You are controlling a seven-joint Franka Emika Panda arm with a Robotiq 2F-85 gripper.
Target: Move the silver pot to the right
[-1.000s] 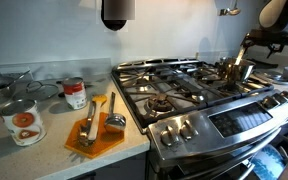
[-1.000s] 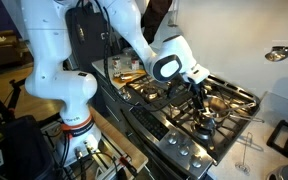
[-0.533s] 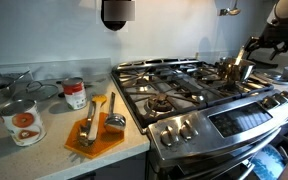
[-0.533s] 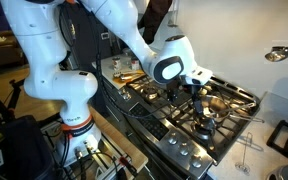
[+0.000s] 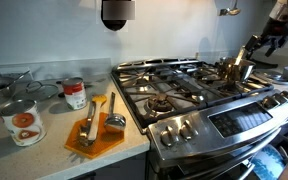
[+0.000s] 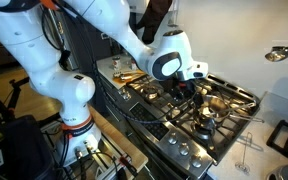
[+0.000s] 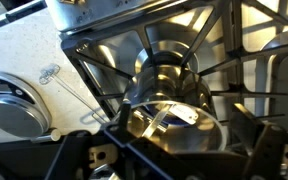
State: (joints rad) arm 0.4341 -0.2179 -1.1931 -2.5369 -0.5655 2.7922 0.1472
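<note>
The silver pot stands on a burner at the right end of the stove, its thin handle sticking out. It also shows in an exterior view. My gripper hangs just above and right of the pot, also seen in an exterior view. In the wrist view the pot fills the lower middle, seen from above with golden reflections inside. My gripper is open, its dark fingers spread to either side of the pot and not holding it.
Two labelled tin cans stand on the counter left of the stove. An orange cutting board with utensils lies near the counter's front edge. A round lid lies on the counter beside the stove.
My gripper has moved a little sideways. The pot has stayed on its burner.
</note>
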